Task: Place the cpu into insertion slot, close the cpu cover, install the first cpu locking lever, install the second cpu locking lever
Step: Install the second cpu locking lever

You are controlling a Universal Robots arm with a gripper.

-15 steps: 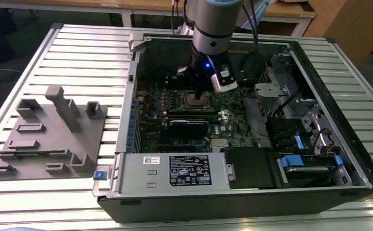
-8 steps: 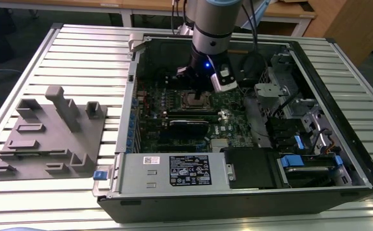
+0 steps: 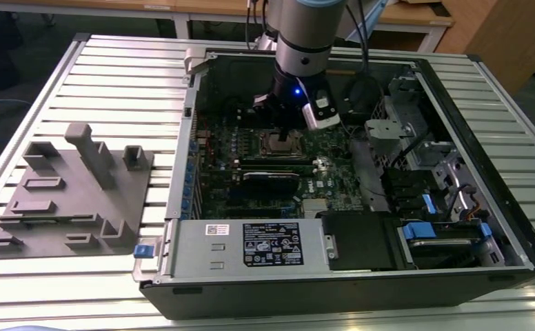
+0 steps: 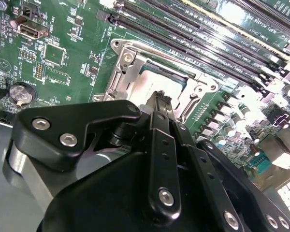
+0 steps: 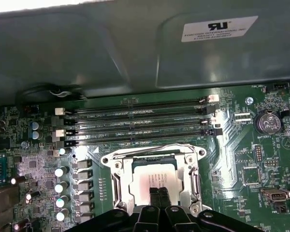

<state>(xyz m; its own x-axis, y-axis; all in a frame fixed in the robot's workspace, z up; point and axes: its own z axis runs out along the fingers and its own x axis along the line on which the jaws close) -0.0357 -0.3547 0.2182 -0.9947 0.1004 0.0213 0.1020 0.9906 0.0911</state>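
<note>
The cpu (image 5: pixel 152 176) lies in the insertion slot (image 3: pixel 283 144) on the green motherboard, its silver top bright in both wrist views. The cpu cover (image 5: pixel 117 170), a metal frame, lies flat around it (image 4: pixel 127 72). My gripper (image 5: pixel 158 192) hangs straight over the socket with its two black fingers pressed together, nothing between them. The tips (image 4: pixel 159 100) sit at the cpu's (image 4: pixel 147 88) edge; whether they touch it I cannot tell. In the exterior view the gripper (image 3: pixel 287 135) stands just above the socket. The locking levers are not clear to me.
Long black memory slots (image 5: pixel 135 121) run beside the socket. The open computer case (image 3: pixel 185 124) walls the board in, with a grey power-supply box (image 3: pixel 249 243) at the front and cables and drive bays (image 3: pixel 415 165) on the exterior view's right. A grey fixture block (image 3: pixel 74 193) lies outside the case.
</note>
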